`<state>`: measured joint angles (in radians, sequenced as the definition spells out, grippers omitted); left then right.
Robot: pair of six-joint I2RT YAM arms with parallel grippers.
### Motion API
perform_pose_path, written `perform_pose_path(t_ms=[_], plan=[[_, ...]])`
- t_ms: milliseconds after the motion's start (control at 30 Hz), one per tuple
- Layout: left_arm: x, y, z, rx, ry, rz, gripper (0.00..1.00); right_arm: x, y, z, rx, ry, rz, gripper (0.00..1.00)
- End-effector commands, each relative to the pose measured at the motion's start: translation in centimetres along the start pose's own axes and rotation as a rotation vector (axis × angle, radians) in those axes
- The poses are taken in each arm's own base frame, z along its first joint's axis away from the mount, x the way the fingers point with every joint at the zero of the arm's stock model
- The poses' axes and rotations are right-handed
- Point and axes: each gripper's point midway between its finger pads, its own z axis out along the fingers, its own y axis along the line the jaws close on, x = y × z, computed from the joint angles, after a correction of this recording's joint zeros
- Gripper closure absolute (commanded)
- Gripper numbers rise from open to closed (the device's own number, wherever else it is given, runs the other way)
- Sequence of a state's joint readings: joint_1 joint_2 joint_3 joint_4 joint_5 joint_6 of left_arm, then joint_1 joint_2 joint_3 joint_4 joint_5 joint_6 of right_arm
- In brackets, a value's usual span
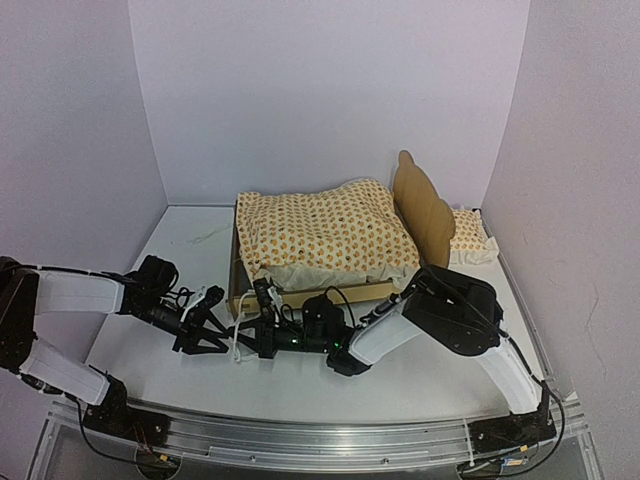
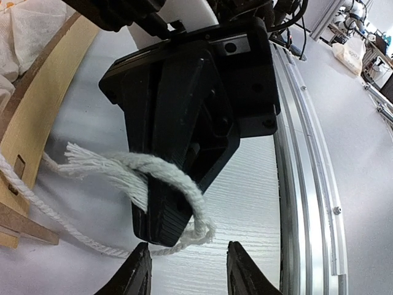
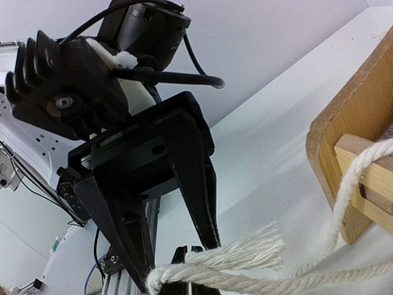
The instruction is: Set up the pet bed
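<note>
The pet bed (image 1: 300, 296) is a plywood frame with a scalloped headboard (image 1: 420, 205) at the right. The orange-patterned mattress (image 1: 325, 235) lies on it. A white rope (image 1: 236, 338) runs from the bed's near end. My right gripper (image 1: 248, 336) is shut on this rope (image 3: 245, 252), whose frayed end loops round its fingers (image 2: 163, 215). My left gripper (image 2: 190, 270) is open, its fingers (image 3: 193, 184) on either side of the right gripper's tip and the rope (image 2: 178, 175). The bed's wooden rail shows in the left wrist view (image 2: 43, 110) and the right wrist view (image 3: 356, 123).
The small matching pillow (image 1: 468, 236) lies behind the headboard at the back right, near the right wall. The metal rail (image 2: 307, 153) runs along the table's near edge, well clear of both grippers. White walls close in the table at the back and sides.
</note>
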<state>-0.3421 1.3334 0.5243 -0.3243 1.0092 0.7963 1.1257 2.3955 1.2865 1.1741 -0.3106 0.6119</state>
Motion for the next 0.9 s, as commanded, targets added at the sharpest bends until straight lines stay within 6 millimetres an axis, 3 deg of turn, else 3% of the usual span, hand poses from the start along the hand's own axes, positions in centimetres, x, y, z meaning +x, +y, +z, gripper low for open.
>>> perform_pose_path(t_ms=[0,100,300,433,733,867], plan=[[-2.8,1.0,-0.6,-0.025,-0.07,0.078,0.64,-3.9,2.5,0.1,-0.054,-0.092,-0.021,1.0],[-3.8,1.4,-0.6,-0.022,-0.099,0.096,0.66,-3.7,2.5,0.2,-0.057,-0.088,-0.019,1.0],[-2.3,1.7,0.1,-0.046,-0.065,0.084,0.76,-4.1,2.8,0.4,-0.073,-0.091,-0.027,1.0],[-2.4,2.3,0.2,-0.065,-0.065,0.088,0.81,-4.0,2.9,0.4,-0.08,-0.085,-0.024,1.0],[-1.1,0.2,0.5,0.025,-0.051,0.073,0.85,-5.2,3.6,0.5,-0.094,-0.107,-0.045,1.0],[-2.1,0.9,0.4,0.007,-0.064,0.1,0.96,-4.9,3.4,0.5,-0.094,-0.1,-0.034,1.0]])
